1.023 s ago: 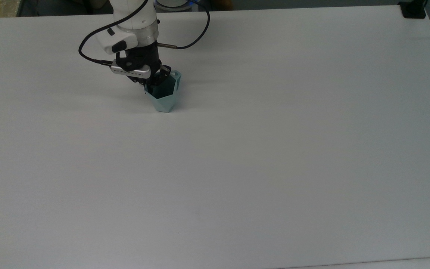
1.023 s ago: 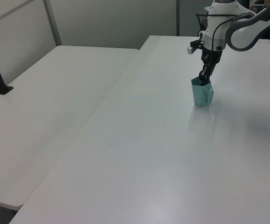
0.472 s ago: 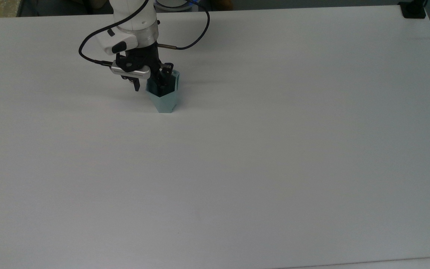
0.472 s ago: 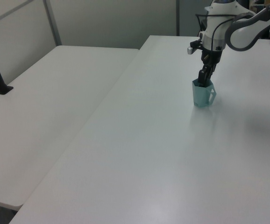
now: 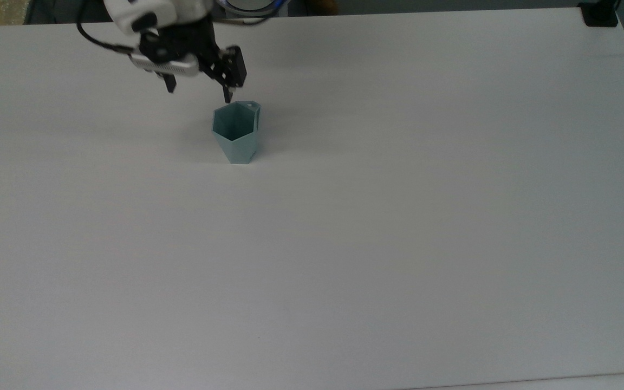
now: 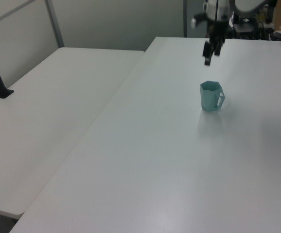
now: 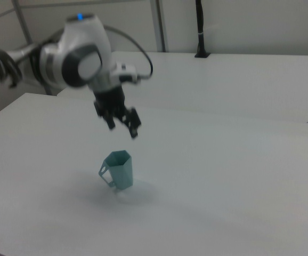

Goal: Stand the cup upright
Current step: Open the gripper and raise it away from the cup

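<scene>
Where the white table (image 5: 398, 244) lies bare, the cup (image 5: 236, 132) stands upright on its narrow base, alone and touched by nothing. It is a small pale teal-green plastic cup with flat faceted sides that taper downward, a hexagonal rim open to the top, and a darker inside seen in the top view. A small angular handle juts from its side, toward the left view's right (image 6: 211, 96) and the right view's left (image 7: 118, 169). The gripper (image 5: 199, 86) hangs in the air above the cup, apart from it, toward the top view's upper left; its two dark fingers are spread wide and hold nothing. In the right view the gripper (image 7: 121, 127) sits above and slightly to the right view's left of the rim.
</scene>
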Action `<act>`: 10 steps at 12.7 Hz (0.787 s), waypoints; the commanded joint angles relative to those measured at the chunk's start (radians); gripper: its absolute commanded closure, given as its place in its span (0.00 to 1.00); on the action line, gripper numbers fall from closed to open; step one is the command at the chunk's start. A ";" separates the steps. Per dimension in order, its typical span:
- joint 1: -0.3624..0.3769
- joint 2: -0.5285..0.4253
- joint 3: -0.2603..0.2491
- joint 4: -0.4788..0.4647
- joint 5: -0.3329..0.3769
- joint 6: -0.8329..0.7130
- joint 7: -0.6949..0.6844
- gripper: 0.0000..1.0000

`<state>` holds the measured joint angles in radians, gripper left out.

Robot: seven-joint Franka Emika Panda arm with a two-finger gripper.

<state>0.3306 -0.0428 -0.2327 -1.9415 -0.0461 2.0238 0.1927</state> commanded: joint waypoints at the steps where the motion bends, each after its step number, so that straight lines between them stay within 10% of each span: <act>1: -0.008 -0.009 -0.004 0.188 0.028 -0.201 -0.071 0.00; 10: -0.068 -0.022 -0.005 0.279 0.020 -0.413 -0.283 0.00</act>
